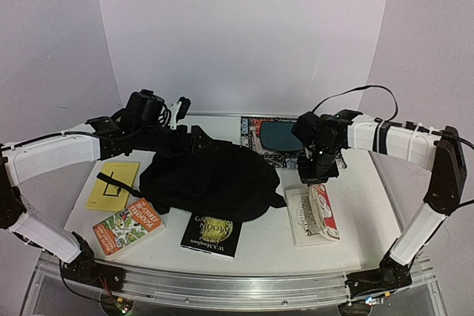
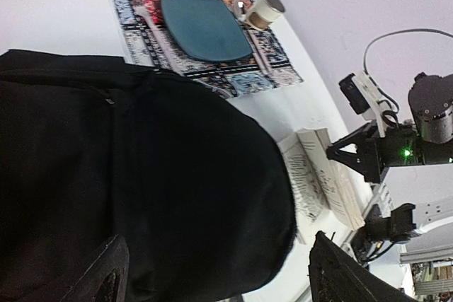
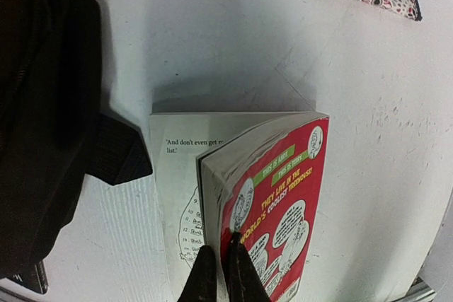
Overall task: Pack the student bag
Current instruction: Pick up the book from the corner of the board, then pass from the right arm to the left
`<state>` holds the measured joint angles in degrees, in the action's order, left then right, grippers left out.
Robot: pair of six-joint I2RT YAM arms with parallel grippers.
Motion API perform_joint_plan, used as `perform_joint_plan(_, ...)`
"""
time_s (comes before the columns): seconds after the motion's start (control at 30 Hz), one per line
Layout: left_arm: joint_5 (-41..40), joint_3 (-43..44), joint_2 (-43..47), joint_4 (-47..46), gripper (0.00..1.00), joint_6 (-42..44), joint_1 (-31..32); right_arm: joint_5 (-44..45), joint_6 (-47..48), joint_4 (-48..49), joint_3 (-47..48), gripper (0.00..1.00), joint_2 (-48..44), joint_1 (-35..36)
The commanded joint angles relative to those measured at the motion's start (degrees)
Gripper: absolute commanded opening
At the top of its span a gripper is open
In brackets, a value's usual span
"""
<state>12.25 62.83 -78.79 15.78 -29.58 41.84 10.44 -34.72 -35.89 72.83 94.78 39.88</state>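
The black student bag (image 1: 211,175) lies in the middle of the table and fills the left wrist view (image 2: 141,182). My left gripper (image 1: 194,137) is at the bag's far left edge; it is wide open (image 2: 219,284), one finger on each side above the black fabric. A book with a red cover (image 1: 324,211) lies right of the bag, partly open. My right gripper (image 1: 318,174) is shut (image 3: 221,254) on the red book's (image 3: 283,203) cover and a thick block of pages, held up off a white printed page (image 3: 173,196).
A yellow book (image 1: 112,184), a colourful book (image 1: 128,226) and a black book (image 1: 212,232) lie left of and in front of the bag. A patterned placemat (image 1: 255,127) with a blue plate (image 1: 281,137) and a cup (image 2: 265,8) lies behind.
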Motion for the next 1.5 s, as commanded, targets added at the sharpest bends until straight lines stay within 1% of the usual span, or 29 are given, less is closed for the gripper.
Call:
perform_joint_plan(0.0,1.39,-0.27,-0.64,-5.65,0.89,-2.3,1.37,0.1,7.17,-1.99,2.83,0.0,-5.02,-0.04)
perform_joint_plan(0.23,2.85,-0.34,-1.95,-9.27,0.88,-2.67,2.71,1.19,14.63,-1.9,7.38,0.0,-9.81,-0.06)
perform_joint_plan(0.37,3.71,0.69,-3.11,-10.59,0.89,-2.81,2.93,-2.53,17.84,-0.81,9.41,0.0,-11.8,-0.06)
perform_joint_plan(0.53,5.12,1.43,-5.12,-14.3,0.89,-3.55,3.5,-7.51,19.44,3.23,8.94,0.0,-13.76,-0.03)
perform_joint_plan(0.73,7.94,4.18,-11.13,-20.39,0.92,-4.24,4.37,-14.98,20.38,9.03,5.54,0.0,-15.09,-0.02)
perform_joint_plan(0.87,10.55,6.53,-16.68,-24.41,0.92,-5.84,5.04,-18.11,20.2,12.22,2.95,0.0,-15.16,-0.06)
perform_joint_plan(0.97,13.72,9.96,-21.58,-25.18,0.93,-6.96,6.27,-20.54,19.7,14.67,1.08,0.0,-14.84,0.0)
perform_joint_plan(1.07,14.42,12.52,-24.44,-25.72,0.92,-7.03,8.31,-21.87,19.45,16.38,-0.08,0.0,-14.62,0.06)
perform_joint_plan(1.23,14.92,13.78,-26.9,-26.65,0.86,-8.9,9.56,-23.55,19.1,18.43,-1.22,0.0,-14.24,0.05)
perform_joint_plan(1.37,15.9,13.71,-27.46,-27.98,0.78,-10.37,10.23,-24.41,18.83,19.65,-1.9,0.0,-13.59,0.08)
perform_joint_plan(1.47,15.94,13.47,-27.65,-28.71,0.69,-11.06,10.75,-24.98,18.61,20.56,-2.36,0.0,-13.01,0.04)
